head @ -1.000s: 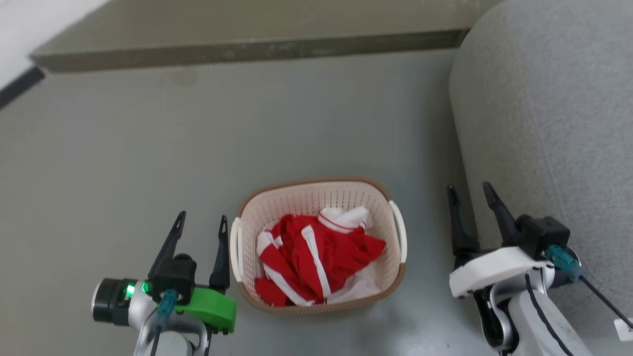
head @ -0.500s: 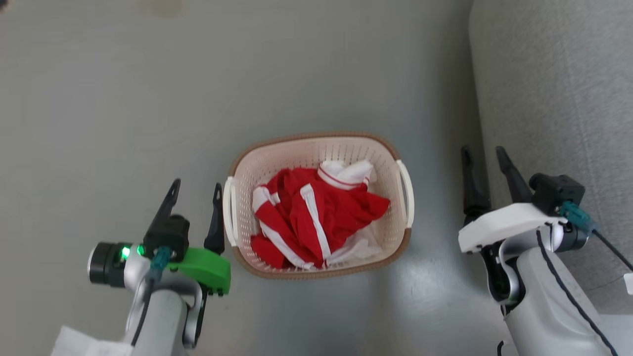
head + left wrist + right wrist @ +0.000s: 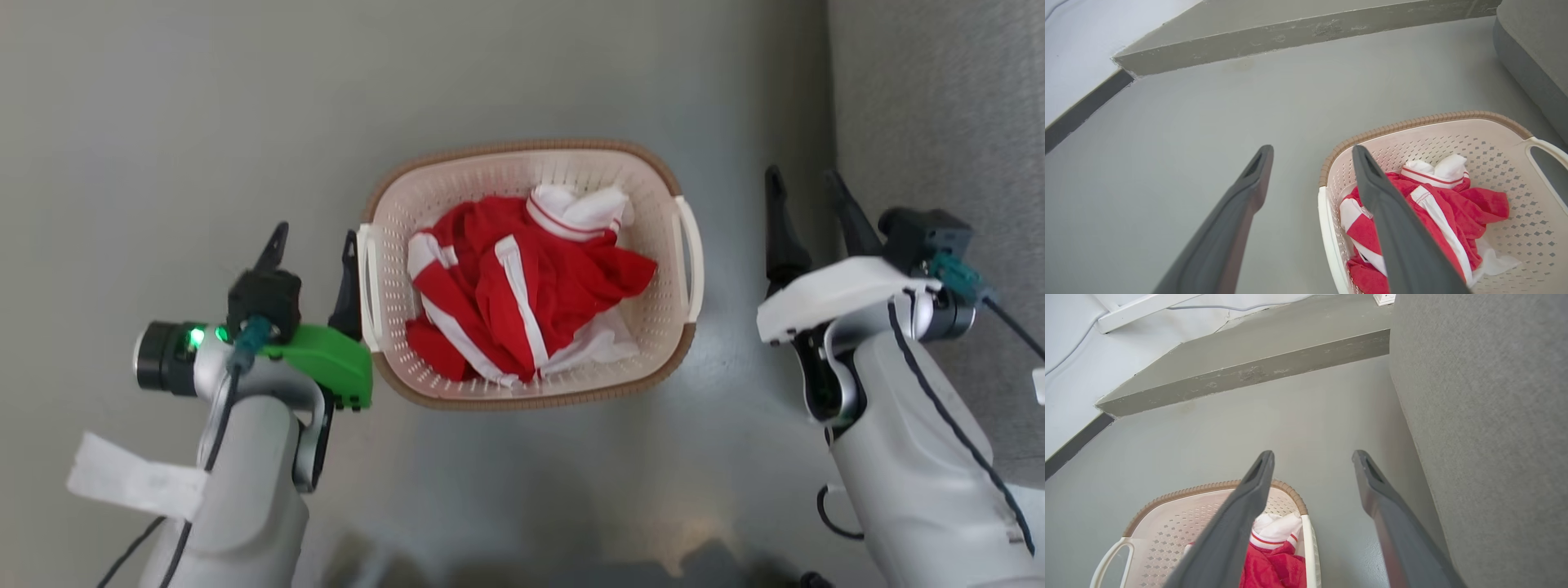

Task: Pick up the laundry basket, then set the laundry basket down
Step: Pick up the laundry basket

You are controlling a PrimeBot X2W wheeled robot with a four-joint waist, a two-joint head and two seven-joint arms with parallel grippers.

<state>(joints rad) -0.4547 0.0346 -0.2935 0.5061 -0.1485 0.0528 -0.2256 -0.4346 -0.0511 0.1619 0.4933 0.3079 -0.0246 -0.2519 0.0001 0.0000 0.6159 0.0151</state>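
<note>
The laundry basket (image 3: 522, 147) stands on the grey floor, cream perforated plastic with a brown rim and white side handles, holding crumpled red and white clothes (image 3: 522, 294). My left gripper (image 3: 315, 237) is open just left of it, its inner finger close beside the left handle (image 3: 365, 278). In the left wrist view that gripper (image 3: 1311, 150) has one finger over the floor and one in front of the basket (image 3: 1425, 120). My right gripper (image 3: 802, 177) is open a short way to the right of the right handle (image 3: 694, 253). From the right wrist, that gripper (image 3: 1312, 455) points at the floor, with the basket (image 3: 1208, 488) at lower left.
A grey sofa (image 3: 939, 106) rises right beside my right gripper and fills the right side as sofa (image 3: 1486, 416). A low concrete step (image 3: 1290, 36) runs across the far floor below a white wall. A paper tag (image 3: 131, 482) hangs from my left arm.
The whole head picture has shifted as the camera tilted down, so basket and grippers sit higher in it. Both grippers stay open and have come down toward the basket.
</note>
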